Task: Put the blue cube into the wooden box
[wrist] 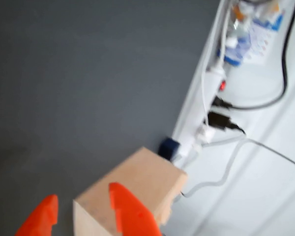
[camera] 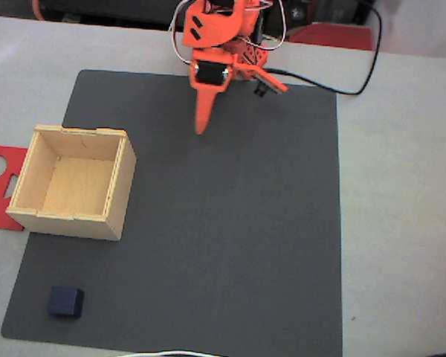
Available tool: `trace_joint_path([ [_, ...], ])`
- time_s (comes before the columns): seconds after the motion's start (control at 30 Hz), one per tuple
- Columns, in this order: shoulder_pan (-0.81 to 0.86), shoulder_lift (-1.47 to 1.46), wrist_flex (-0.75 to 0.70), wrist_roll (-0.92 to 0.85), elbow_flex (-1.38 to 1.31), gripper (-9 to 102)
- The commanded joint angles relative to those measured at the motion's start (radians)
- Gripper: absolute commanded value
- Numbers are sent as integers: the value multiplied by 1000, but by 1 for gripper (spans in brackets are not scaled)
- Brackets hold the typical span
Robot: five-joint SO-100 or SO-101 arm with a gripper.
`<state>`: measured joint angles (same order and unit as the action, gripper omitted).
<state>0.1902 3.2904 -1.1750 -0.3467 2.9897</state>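
Navy: one blue cube (camera: 65, 302) | plywood: one wooden box (camera: 74, 181)

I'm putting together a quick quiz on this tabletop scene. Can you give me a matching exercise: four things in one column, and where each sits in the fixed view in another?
Things:
1. blue cube
2. wooden box
3. gripper
4. red cut-out sheet

Places:
A. top centre, over the mat's far edge
B. off the mat, at the left border
C. the mat's near-left corner
D. the mat's left side, open top up

Pairs: 1-C, 2-D, 3-A, 4-B
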Motion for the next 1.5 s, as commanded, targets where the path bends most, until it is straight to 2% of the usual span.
trace_joint_path([
  [0.0, 89, -310, 149, -38, -212, 14],
  [0.1, 178, -724, 196, -23, -569, 16],
  [0.17, 193, -877, 196, -26, -752, 17],
  [0.53, 132, -1328, 160, -21, -1313, 20],
  [0.73, 129, -1448, 259, -43, -1350, 21],
  [1.0, 158, -1575, 399, 12, -1373, 21],
  [1.47, 218, -1588, 653, 34, -1373, 13],
])
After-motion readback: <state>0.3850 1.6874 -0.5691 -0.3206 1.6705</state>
